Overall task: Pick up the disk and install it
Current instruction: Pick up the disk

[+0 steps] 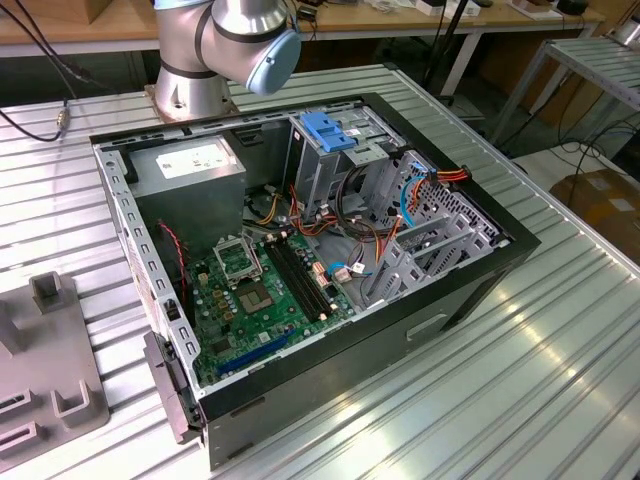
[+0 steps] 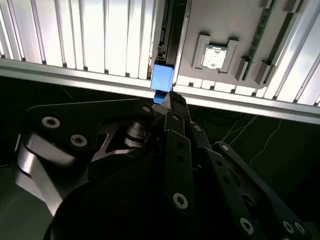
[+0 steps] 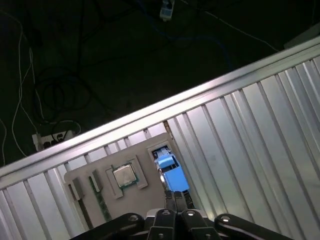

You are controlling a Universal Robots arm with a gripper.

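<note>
**Gripper.** In the second wrist view the gripper (image 2: pixel 167 102) has its fingers closed above the blue end of the disk (image 2: pixel 162 77). The disk runs away from the fingertips edge-on, as a thin dark slab with the blue part nearest the jaws. In the first wrist view the gripper (image 3: pixel 175 200) shows the same blue end of the disk (image 3: pixel 171 175), seen end-on.

**Disk position.** The disk sits in its slot in the grey tray (image 3: pixel 100 162), beside the seat that holds the CPU (image 3: pixel 124 175). The tray looks small and far beneath the gripper, so the gripper is judged to be clear of it.

**Surroundings.**
- In the exterior view the tray (image 1: pixel 60 380) lies on the ribbed table (image 1: pixel 500 380) at the exterior view's left, apart from the open case (image 1: pixel 480 270).
- The foot of the arm (image 1: pixel 230 40) stands behind the case.
- Inside the case lie the motherboard (image 1: pixel 260 290), a blue latch (image 1: pixel 330 130) and, toward the exterior view's right, a grey cage (image 1: pixel 420 250).
- The cage looks unfilled.

**Status.**
- Pick-up: not complete, with the gripper shut on nothing and the disk in its seat.
- Installation: not begun. The disk is in the tray, well apart from the case, so the whole transfer and seating is left.
</note>
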